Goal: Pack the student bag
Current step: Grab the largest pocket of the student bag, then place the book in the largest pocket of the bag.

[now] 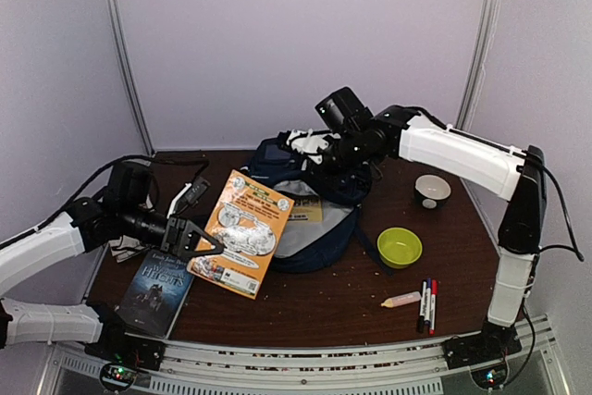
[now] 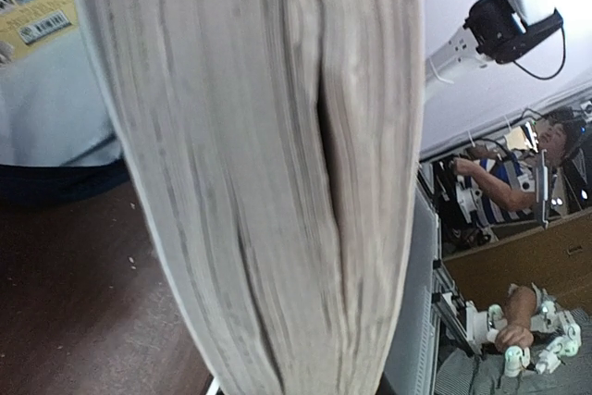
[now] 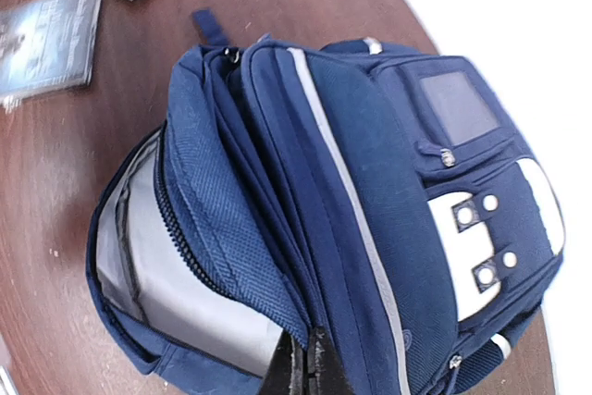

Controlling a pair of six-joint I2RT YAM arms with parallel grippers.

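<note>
The student bag (image 1: 319, 249) is laid open at the middle back of the table (image 1: 342, 307), with its grey lining exposed. Its upper flap is pinched by the right gripper (image 3: 305, 367), which is clenched tight. An orange book (image 1: 245, 228) is grasped by one edge in the left gripper (image 1: 197, 240) and held tilted at the bag's mouth. If the thin fabric is let slip, the mouth may sag shut, and the book may be jammed against the rim.
</note>
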